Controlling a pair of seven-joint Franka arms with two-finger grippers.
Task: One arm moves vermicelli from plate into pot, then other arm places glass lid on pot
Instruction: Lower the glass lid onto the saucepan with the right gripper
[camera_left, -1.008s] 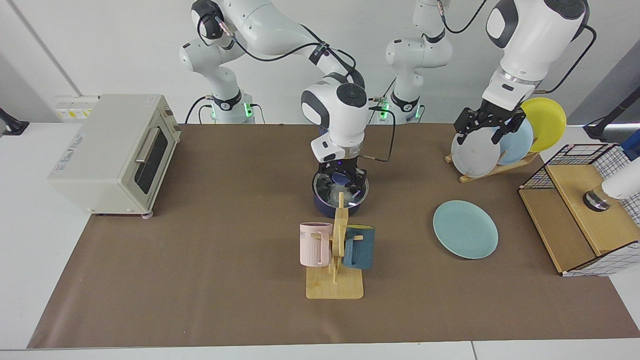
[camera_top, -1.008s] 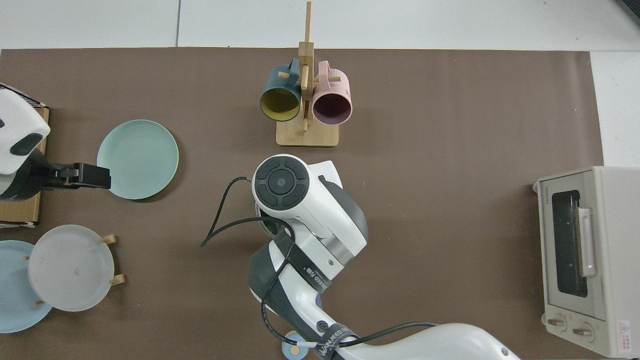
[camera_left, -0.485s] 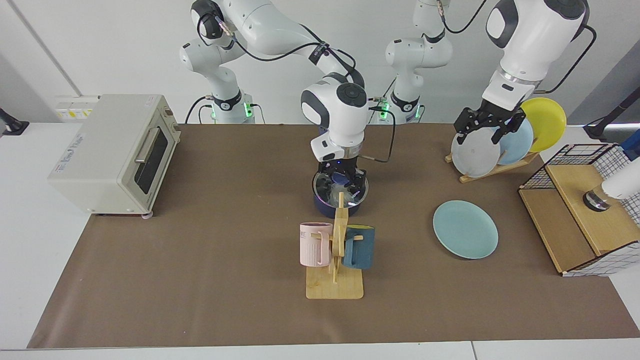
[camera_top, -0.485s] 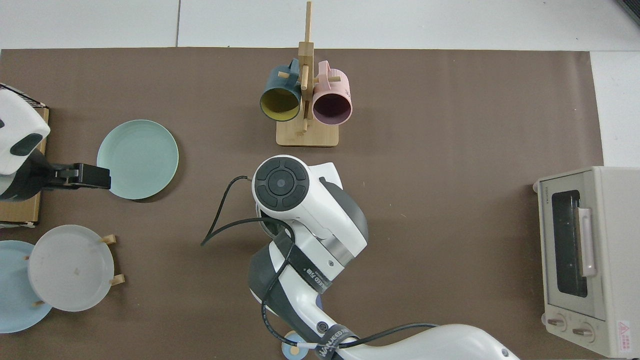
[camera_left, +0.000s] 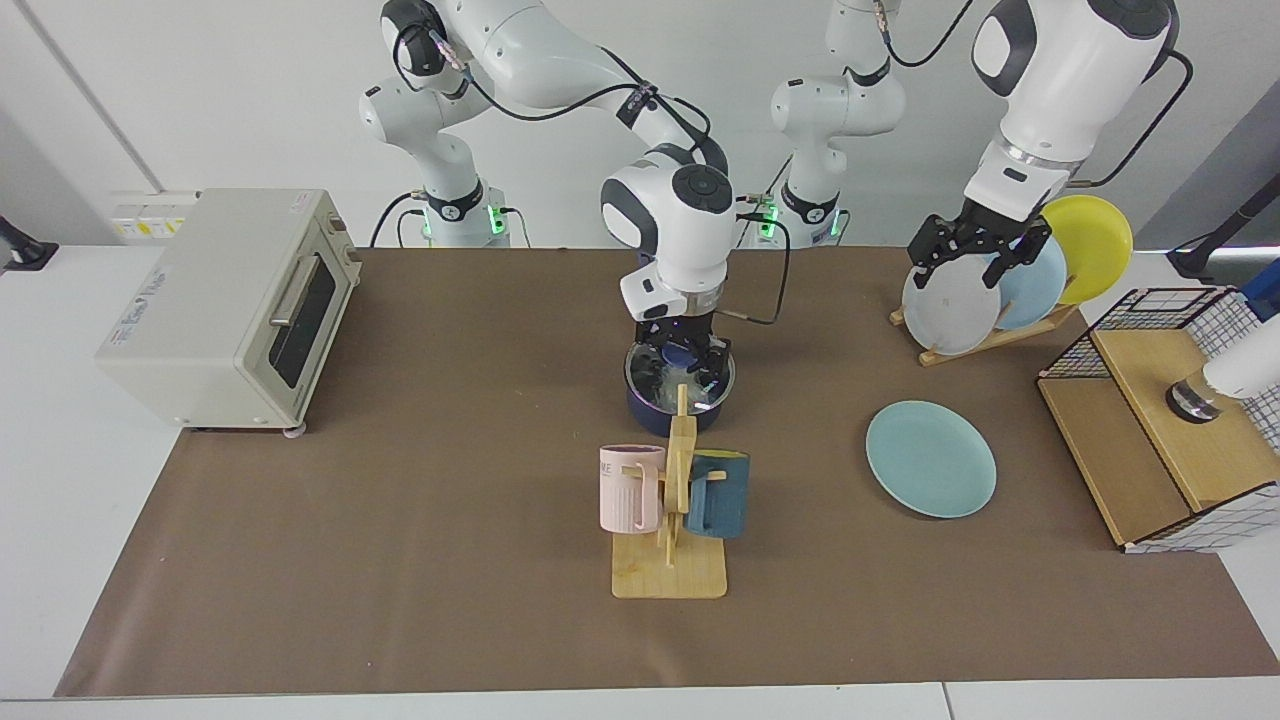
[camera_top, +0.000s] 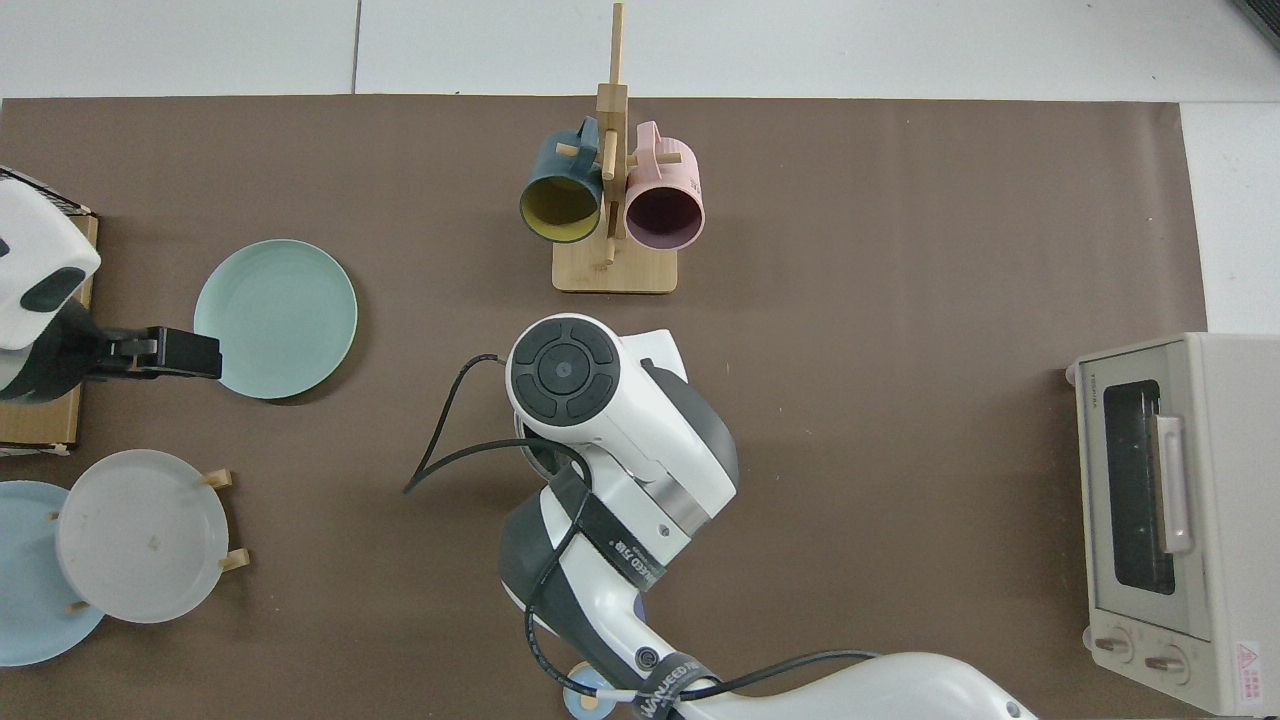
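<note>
Find the small dark blue pot (camera_left: 645, 416) near the middle of the brown tabletop (camera_left: 400, 500), at 12 o'clock from the wooden mug stand (camera_left: 670, 520). See the round glass lid (camera_left: 646, 373) lying flat on its rim, see-through with a thin shiny metal edge, closing the pot up. Look through the glass for a pale wispy patch, likely the vermicelli (camera_left: 655, 381). Note the right hand (camera_left: 685, 365) straight above, down around the blue knob (camera_left: 682, 352), because the knob is the one easy part to hold; cannot tell if it grips the knob or sits loose around it. Spot the flat, smooth green plate (camera_left: 930, 458) at 3 o'clock from the mug stand, bare, so probably done with. Find the left hand (camera_left: 980, 258) at 1 o'clock from that plate, spread wide, holding nothing, waiting up high by the grey plate (camera_left: 950, 310) in the rack, out of the way.
</note>
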